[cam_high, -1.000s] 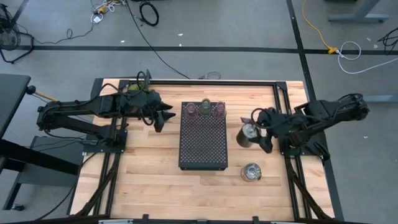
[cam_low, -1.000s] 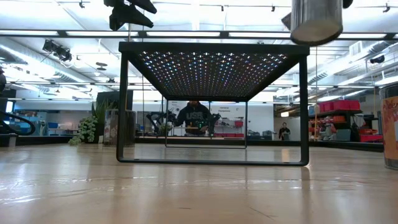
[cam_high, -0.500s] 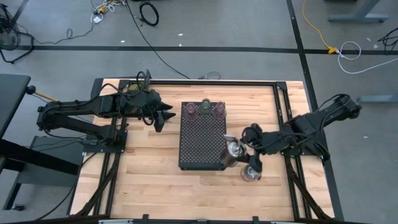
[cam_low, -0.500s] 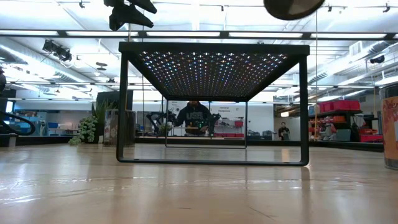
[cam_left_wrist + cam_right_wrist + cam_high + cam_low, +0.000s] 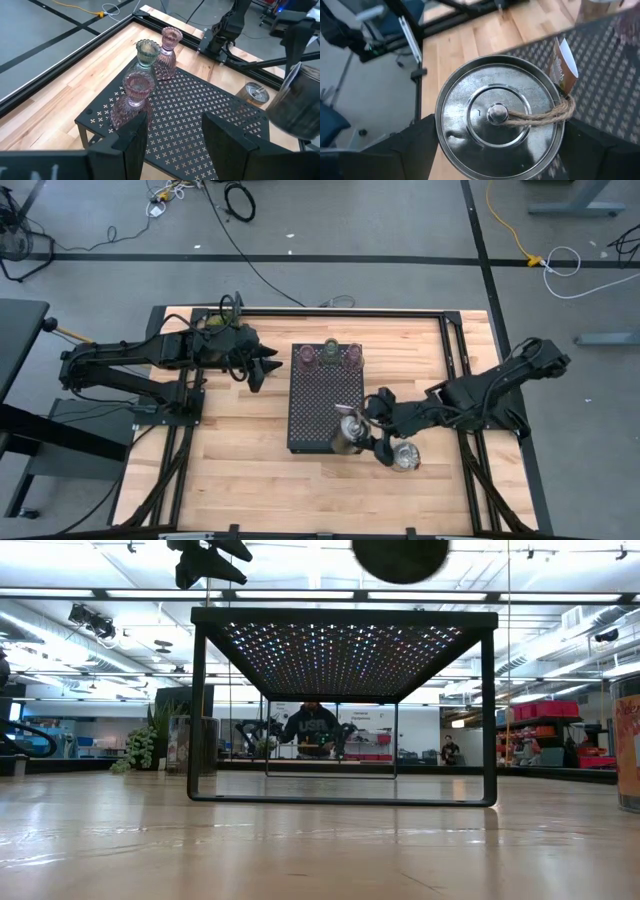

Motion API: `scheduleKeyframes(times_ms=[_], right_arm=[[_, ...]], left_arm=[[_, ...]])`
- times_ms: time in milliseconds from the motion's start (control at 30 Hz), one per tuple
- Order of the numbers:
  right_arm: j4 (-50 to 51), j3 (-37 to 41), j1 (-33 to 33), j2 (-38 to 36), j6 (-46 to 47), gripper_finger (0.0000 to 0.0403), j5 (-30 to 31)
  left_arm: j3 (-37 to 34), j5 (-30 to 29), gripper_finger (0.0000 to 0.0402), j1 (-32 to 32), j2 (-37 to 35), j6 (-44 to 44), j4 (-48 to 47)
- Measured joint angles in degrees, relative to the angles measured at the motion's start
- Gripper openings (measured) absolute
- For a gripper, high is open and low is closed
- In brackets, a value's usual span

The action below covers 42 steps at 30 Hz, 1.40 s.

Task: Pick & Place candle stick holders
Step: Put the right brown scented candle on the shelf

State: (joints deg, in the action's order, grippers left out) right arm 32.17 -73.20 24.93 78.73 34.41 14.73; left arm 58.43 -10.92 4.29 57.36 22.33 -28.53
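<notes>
The right gripper (image 5: 352, 430) is grasping a silvery holder (image 5: 347, 438) over the black tray (image 5: 325, 395), where three small holders (image 5: 330, 354) are standing. The left gripper (image 5: 262, 366), jaws parted and empty, is hanging above the wooden table (image 5: 240, 470); another silvery holder (image 5: 404, 457) is sitting near the right gripper.

Small pinkish-brown ribbed glass holders: two, the first pinkish-brown holder (image 5: 308, 357) and the second pinkish-brown holder (image 5: 352, 357), both on the twelve o'clock edge of the tray.

Small pale green ribbed glass holder (image 5: 330, 348): one, between that pair.

Silvery round metal-lidded holders: two in sight (any others cannot be made out), the first silvery holder (image 5: 348, 442) at the tray's five o'clock corner, the second silvery holder (image 5: 404, 456) toward four o'clock on the wood.

That makes five holders counted.

Big black perforated rectangular metal tray (image 5: 325, 395): one, mid-table.

Dark jointed robot arms: two, the left arm (image 5: 140, 360) at nine o'clock, the right arm (image 5: 480, 392) at three o'clock.
</notes>
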Motion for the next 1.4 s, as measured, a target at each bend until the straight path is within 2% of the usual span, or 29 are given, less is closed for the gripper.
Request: scheduleKeyframes(times_ms=[200,467,700,1400], right_arm=[[-6.8,-0.5,-1.8,2.0,-3.4,0.0332,-1.2],[-1.2,-8.4,-3.7,8.0,-8.2,0.0332,-1.3],[10.4,-15.8,-4.3,14.0,-9.4,0.0334,-2.2],[8.7,-16.4,-6.8,15.5,-11.1,0.0334,-2.3]], left_arm=[[0.0,0.2,0.0190,0.0,0.0,0.8,0.0],[0.0,0.2,0.0190,0.0,0.0,0.6,0.0],[0.0,0.2,0.0190,0.0,0.0,0.5,-0.1],[0.0,0.2,0.0190,0.0,0.0,0.4,-0.1]])
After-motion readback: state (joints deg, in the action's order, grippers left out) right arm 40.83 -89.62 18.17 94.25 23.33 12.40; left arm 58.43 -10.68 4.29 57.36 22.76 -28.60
